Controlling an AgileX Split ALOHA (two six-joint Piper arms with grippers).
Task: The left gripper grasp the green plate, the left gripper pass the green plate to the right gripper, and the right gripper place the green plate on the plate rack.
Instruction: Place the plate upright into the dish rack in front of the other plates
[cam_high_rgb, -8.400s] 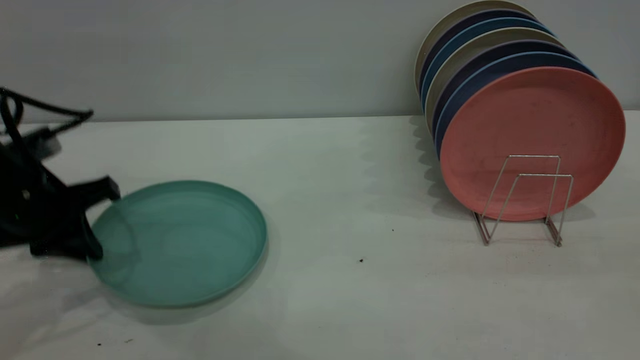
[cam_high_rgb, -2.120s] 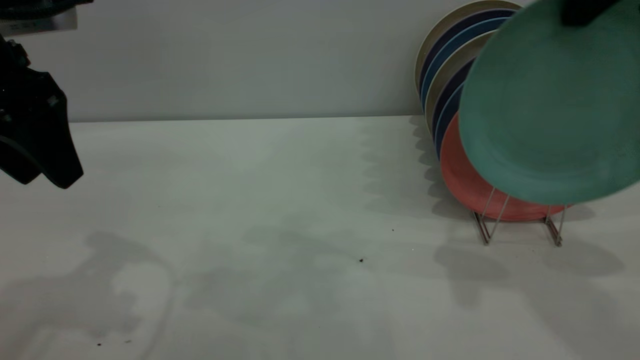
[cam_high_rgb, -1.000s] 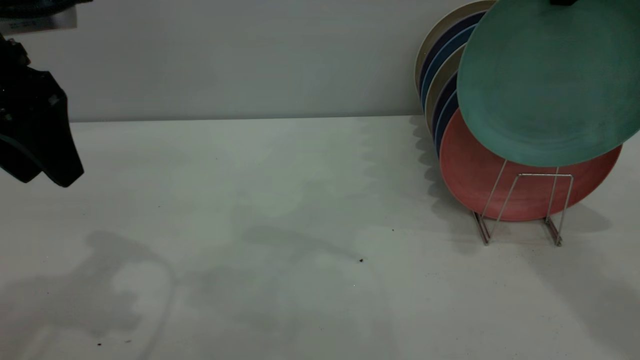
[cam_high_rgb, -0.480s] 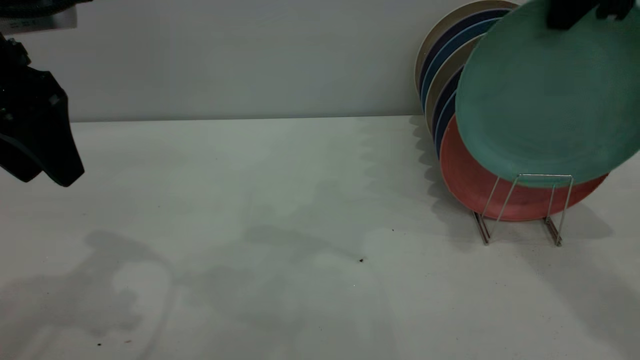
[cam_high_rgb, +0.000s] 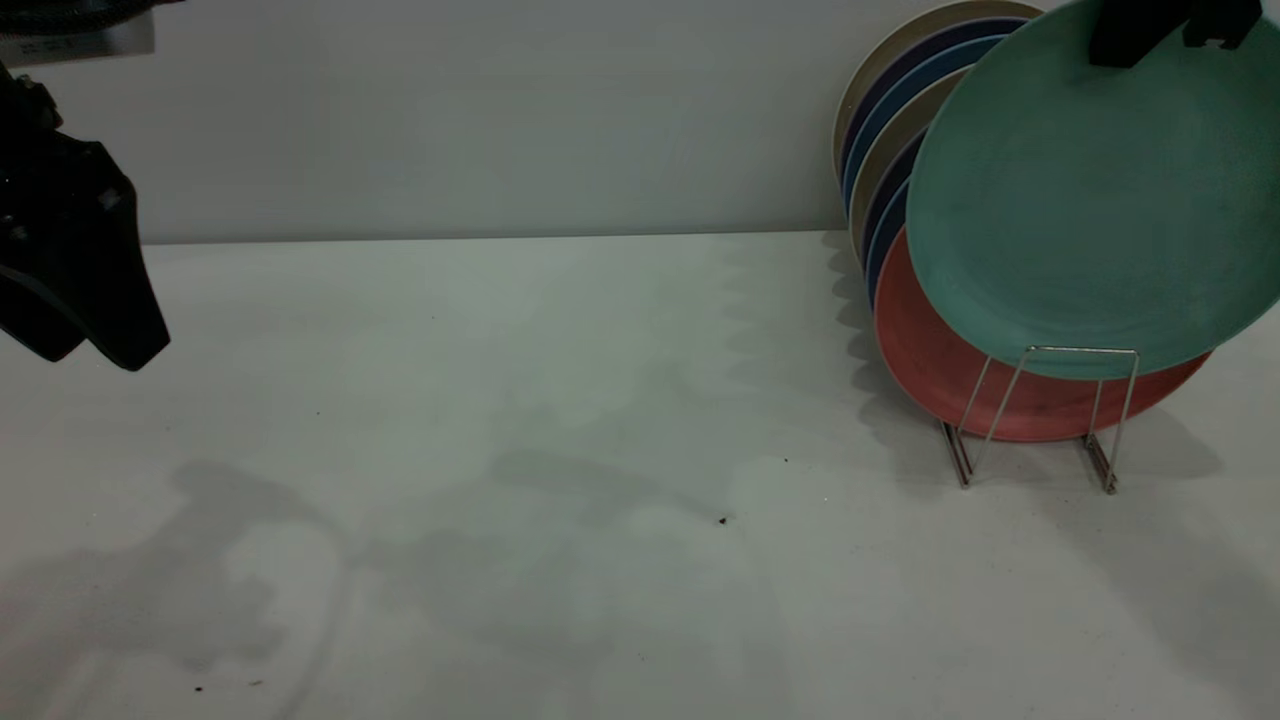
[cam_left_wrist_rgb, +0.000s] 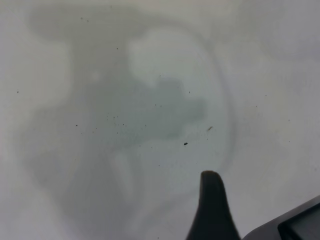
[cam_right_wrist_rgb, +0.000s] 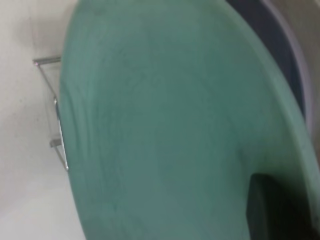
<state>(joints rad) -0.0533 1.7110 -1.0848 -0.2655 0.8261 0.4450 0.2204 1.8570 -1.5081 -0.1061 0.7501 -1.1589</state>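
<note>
My right gripper (cam_high_rgb: 1160, 25) has its fingers closed on the top rim of the green plate (cam_high_rgb: 1090, 200), held upright above the plate rack (cam_high_rgb: 1035, 420), in front of the pink plate (cam_high_rgb: 940, 370). Left gripper (cam_high_rgb: 75, 270) hangs over the tabletop (cam_high_rgb: 560, 420) at far left; its fingers are open.

No writing, label, brand, number or sign can be read in any of the three views. A pale grey panel (cam_high_rgb: 80, 38) at the top of the left arm, seen from the exterior camera, carries faint dark marks that could be print, but they are too small and blurred to make out.
</note>
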